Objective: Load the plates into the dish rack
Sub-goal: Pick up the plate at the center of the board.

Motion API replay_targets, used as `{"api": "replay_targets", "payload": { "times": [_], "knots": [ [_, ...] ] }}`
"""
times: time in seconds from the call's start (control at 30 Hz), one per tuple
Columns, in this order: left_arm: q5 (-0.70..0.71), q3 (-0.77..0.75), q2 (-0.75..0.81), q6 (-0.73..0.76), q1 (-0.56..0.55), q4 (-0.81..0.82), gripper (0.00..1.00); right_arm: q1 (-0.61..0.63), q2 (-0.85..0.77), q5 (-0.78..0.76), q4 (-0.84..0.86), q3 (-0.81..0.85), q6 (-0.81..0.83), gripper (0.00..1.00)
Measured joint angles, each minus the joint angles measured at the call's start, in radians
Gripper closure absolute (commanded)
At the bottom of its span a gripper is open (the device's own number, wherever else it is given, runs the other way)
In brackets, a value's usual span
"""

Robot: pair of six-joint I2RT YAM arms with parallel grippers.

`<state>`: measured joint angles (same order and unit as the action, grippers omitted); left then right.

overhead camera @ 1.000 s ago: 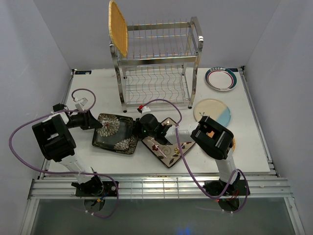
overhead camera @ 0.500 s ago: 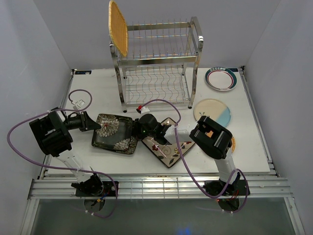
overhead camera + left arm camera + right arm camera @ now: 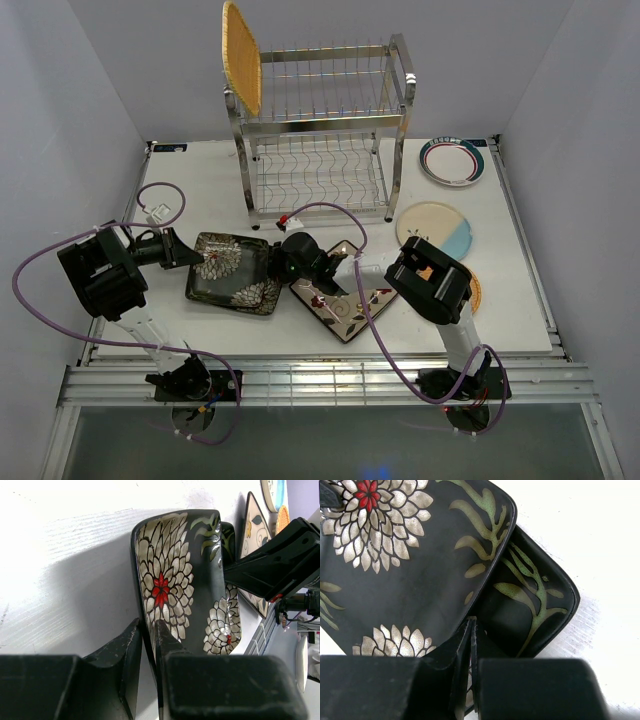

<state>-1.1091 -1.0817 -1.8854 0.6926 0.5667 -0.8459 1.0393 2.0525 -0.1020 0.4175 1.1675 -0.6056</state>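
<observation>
Closure of the left gripper is the main change. Its fingers stood wider a second ago. They are now narrow and straddle the near rim of the upper black square glazed plate with white flowers. The left wrist view does not confirm contact on both faces of the rim.

The left arm has drawn back towards the table's left edge, and the plate has shifted slightly with it. The right gripper has moved a little to the left. Its fingers are pressed together with nothing held, and the tips sit at the opposite rim, where that plate overlaps the second black square plate with green fronds beneath it.

Assessment: this plate is being secured for lifting. It lies on the white table, close in front of the shiny steel wire dish rack.

Only one woven orange-tan plate stands in the rack, upright at the left end of the top tier. Most of the task is outstanding.

Materials:
- The black plates are glossy and hard, with rounded corners and raised, curved rims that could slip in a pinch.
- The cream square floral plate lies beside the stack.
- The round cream-and-blue plate and the round teal-rimmed white plate lie flat on the right.
- The rack is made of thin, closely spaced rods.
</observation>
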Motion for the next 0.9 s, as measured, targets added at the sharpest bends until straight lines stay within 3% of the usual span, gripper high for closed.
{"api": "replay_targets", "payload": {
  "times": [0.23, 0.43, 0.53, 0.67, 0.77, 0.83, 0.9],
  "knots": [
    [-0.008, -0.003, 0.0, 0.012, 0.001, -0.018, 0.8, 0.002, 0.0, 0.0, -0.003, 0.002, 0.0, 0.92],
    [-0.014, -0.019, 0.0, 0.045, 0.002, -0.042, 0.67, 0.006, 0.011, 0.0, -0.005, 0.014, 0.002, 0.92],
    [-0.013, -0.021, -0.004, 0.056, 0.003, -0.041, 0.67, 0.009, 0.014, 0.0, -0.004, 0.016, 0.003, 0.92],
    [-0.01, -0.023, -0.008, 0.061, 0.007, -0.041, 0.87, 0.01, 0.015, 0.001, -0.003, 0.017, 0.003, 0.92],
    [-0.022, -0.025, -0.009, 0.06, 0.005, -0.05, 0.92, 0.014, 0.017, 0.006, -0.005, 0.02, 0.003, 0.92],
    [-0.024, -0.026, -0.009, 0.054, 0.006, -0.06, 1.0, 0.015, 0.017, 0.007, -0.005, 0.021, 0.003, 0.92],
    [-0.032, -0.03, -0.009, 0.068, 0.006, -0.074, 1.0, 0.016, 0.018, 0.008, -0.005, 0.022, 0.003, 0.92]
  ]
}}
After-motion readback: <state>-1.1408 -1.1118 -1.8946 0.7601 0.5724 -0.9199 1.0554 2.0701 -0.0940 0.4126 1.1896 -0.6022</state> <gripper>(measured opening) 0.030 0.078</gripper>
